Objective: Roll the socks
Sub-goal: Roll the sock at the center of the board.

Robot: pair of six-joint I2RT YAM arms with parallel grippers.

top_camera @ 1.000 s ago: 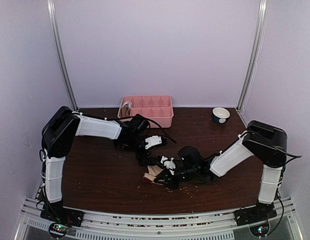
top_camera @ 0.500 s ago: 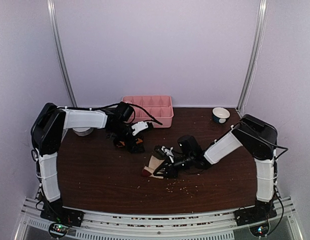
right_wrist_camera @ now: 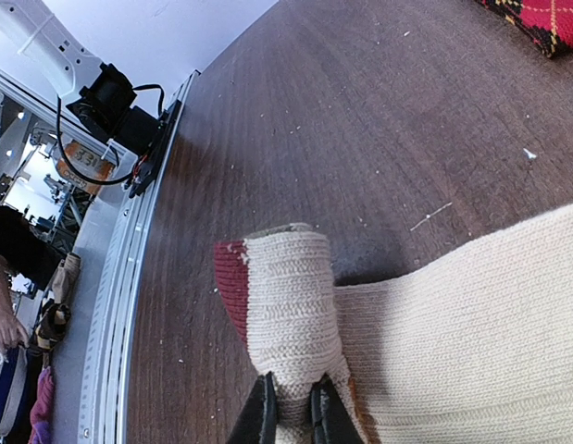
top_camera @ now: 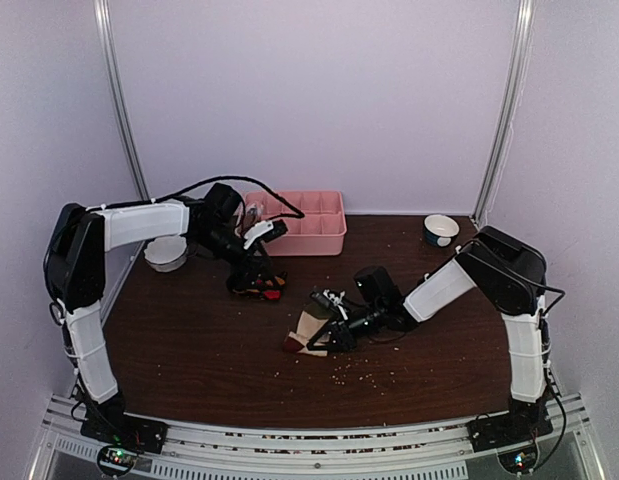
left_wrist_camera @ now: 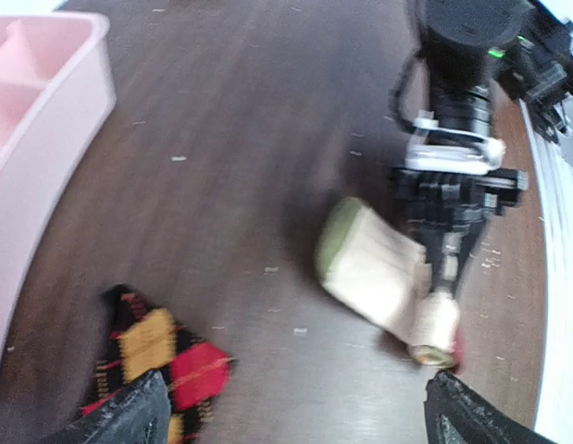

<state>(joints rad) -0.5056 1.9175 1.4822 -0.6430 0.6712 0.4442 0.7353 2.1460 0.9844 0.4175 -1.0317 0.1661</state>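
Cream sock [right_wrist_camera: 453,305], rolled edge pinched by right gripper [right_wrist_camera: 292,409]; left gripper [left_wrist_camera: 295,412] gapes wide over tabletop [left_wrist_camera: 267,120].

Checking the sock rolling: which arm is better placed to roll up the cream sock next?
Right: right jaws are shut on the rolled end of the cream sock; left jaws stand open near the patterned sock.

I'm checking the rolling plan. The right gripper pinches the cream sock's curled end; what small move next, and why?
Probably turn the right gripper to wind the roll slightly further along the cream sock: only its end is curled, most lies flat, and the open left gripper hovers over the black-and-red sock.
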